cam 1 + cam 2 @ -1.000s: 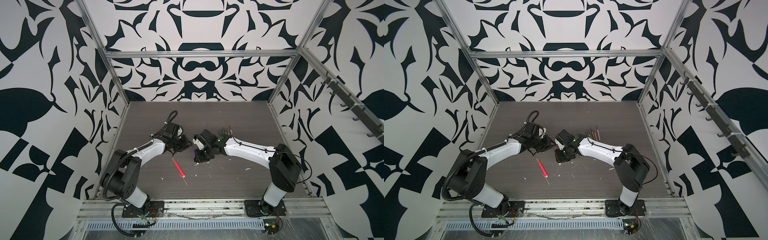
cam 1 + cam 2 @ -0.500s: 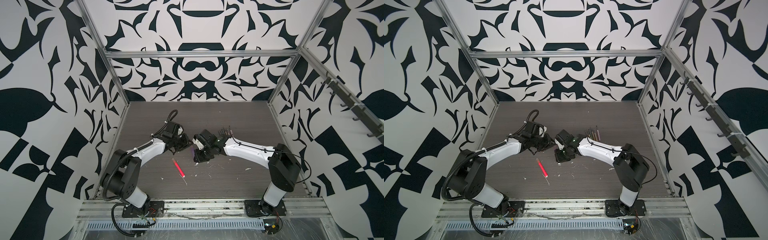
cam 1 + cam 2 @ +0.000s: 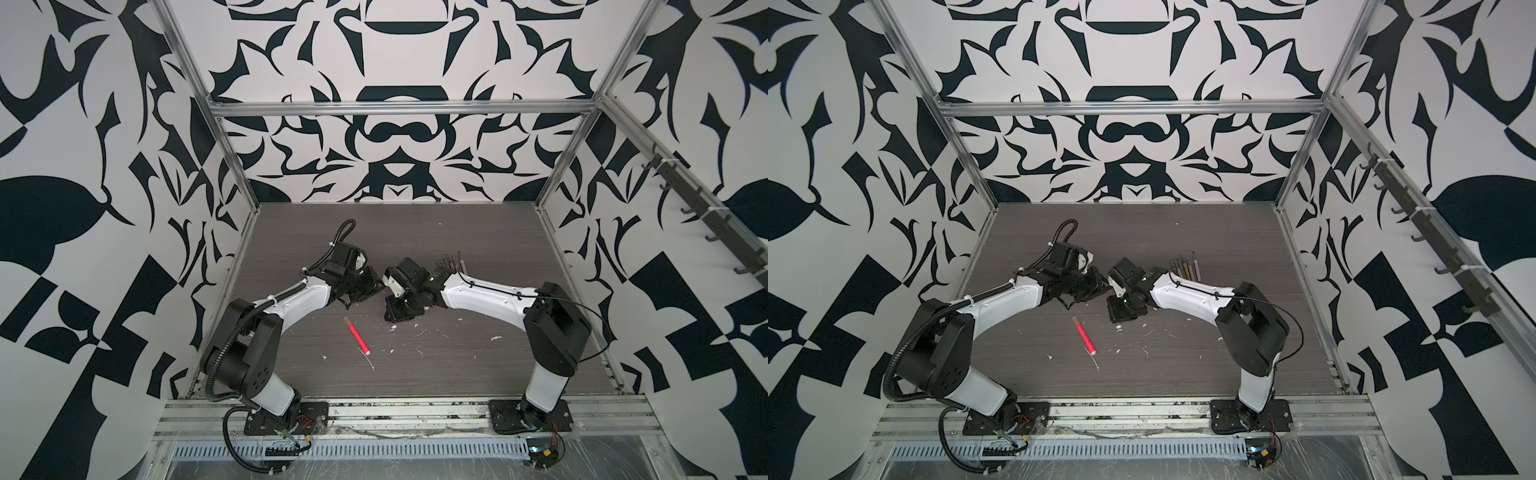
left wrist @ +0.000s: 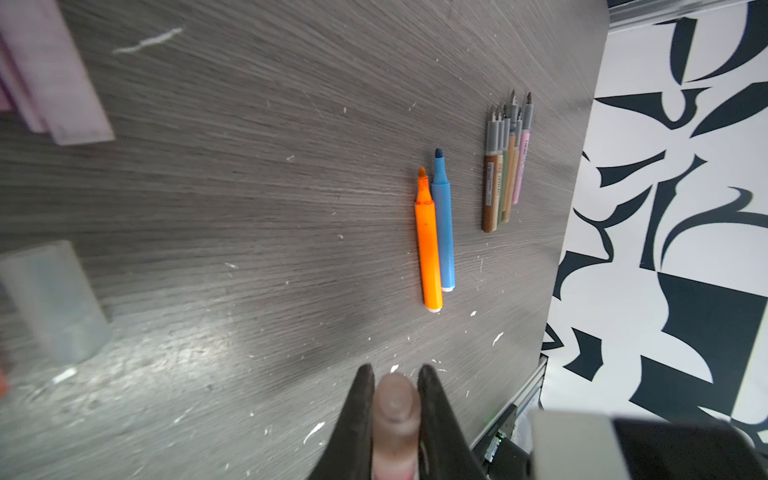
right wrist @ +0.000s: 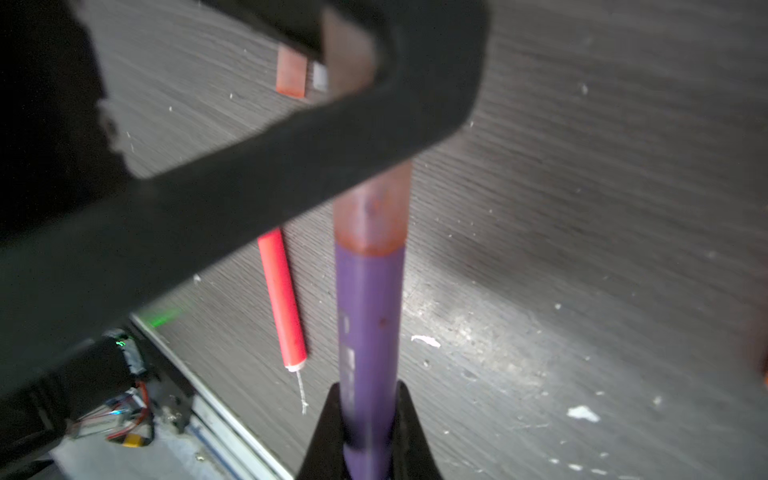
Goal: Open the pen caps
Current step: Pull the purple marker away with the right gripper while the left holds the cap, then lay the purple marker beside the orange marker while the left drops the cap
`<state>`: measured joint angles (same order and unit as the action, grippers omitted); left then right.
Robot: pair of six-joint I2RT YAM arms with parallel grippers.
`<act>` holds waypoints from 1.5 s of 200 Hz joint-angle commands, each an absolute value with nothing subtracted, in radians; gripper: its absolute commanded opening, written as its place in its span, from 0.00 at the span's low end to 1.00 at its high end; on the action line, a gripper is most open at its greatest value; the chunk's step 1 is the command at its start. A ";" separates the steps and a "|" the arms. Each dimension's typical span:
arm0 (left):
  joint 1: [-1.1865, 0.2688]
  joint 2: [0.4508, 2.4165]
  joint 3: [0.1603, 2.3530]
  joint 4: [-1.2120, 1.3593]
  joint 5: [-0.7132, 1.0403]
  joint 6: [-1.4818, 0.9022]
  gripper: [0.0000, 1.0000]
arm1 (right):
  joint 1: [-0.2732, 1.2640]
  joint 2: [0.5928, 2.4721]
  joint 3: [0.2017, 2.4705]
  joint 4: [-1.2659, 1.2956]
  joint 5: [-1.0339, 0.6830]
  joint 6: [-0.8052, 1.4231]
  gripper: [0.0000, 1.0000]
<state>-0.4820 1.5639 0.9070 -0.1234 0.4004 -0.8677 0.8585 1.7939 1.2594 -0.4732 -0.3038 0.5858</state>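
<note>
At the middle of the table my two grippers meet on one purple pen [image 5: 368,316]. My right gripper [image 5: 368,384] is shut on its body. A pale pinkish translucent pen cap [image 5: 370,216] still sits on the pen's far end. My left gripper [image 4: 394,368] is shut on that cap [image 4: 395,399], and one of its black fingers [image 5: 291,166] crosses it in the right wrist view. In both top views the left gripper [image 3: 371,286] and the right gripper [image 3: 388,297] nearly touch, and the pen between them hardly shows.
A red-pink capped pen [image 3: 357,336] lies on the table nearer the front. An uncapped orange pen [image 4: 428,245] and blue pen [image 4: 444,224] lie side by side. Several thin uncapped pens [image 3: 451,264] lie behind the right arm. White scraps [image 3: 392,328] dot the dark wood.
Hardly anything has moved in the top views. Both grippers stay together at the table's middle, and the red-pink pen lies where it was.
</note>
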 commanded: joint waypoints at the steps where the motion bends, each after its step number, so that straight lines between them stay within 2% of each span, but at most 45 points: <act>1: -0.484 1.552 0.934 -0.101 0.436 -0.892 0.00 | 0.852 1.768 1.264 -0.438 -0.283 0.606 0.00; 23: -0.438 1.598 1.036 -0.150 0.418 -0.814 0.00 | 0.862 1.739 1.195 -0.412 -0.288 0.646 0.00; 63: -0.264 1.793 1.432 -0.395 0.301 -0.632 0.00 | 0.967 1.643 1.011 -0.319 -0.264 0.770 0.00; 87: -0.251 1.836 1.527 -0.433 0.292 -0.618 0.00 | 0.977 1.605 0.960 -0.290 -0.257 0.802 0.00; 117: -0.235 1.796 1.465 -0.410 0.256 -0.621 0.00 | 0.977 1.621 0.982 -0.292 -0.261 0.787 0.00; 148: -0.154 1.768 1.395 -0.282 0.287 -0.735 0.00 | 0.983 1.642 0.973 -0.228 -0.273 0.831 0.00; 204: -0.113 1.826 1.497 -0.272 0.144 -0.806 0.00 | 0.989 1.600 0.947 -0.217 -0.242 0.853 0.00; 232: -0.107 1.798 1.502 -0.333 0.147 -0.751 0.00 | 0.983 1.588 0.957 -0.240 -0.230 0.833 0.00; 273: -0.109 1.666 1.343 -0.544 0.091 -0.552 0.00 | 0.969 1.579 1.056 -0.470 -0.013 0.676 0.00; 300: -0.128 1.581 1.178 -0.577 0.102 -0.528 0.00 | 0.926 1.594 1.082 -0.496 0.065 0.606 0.00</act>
<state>-0.1143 1.6512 1.2842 -0.4675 0.1184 -0.6014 0.9596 1.6218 1.0348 -0.4141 -0.0639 0.7094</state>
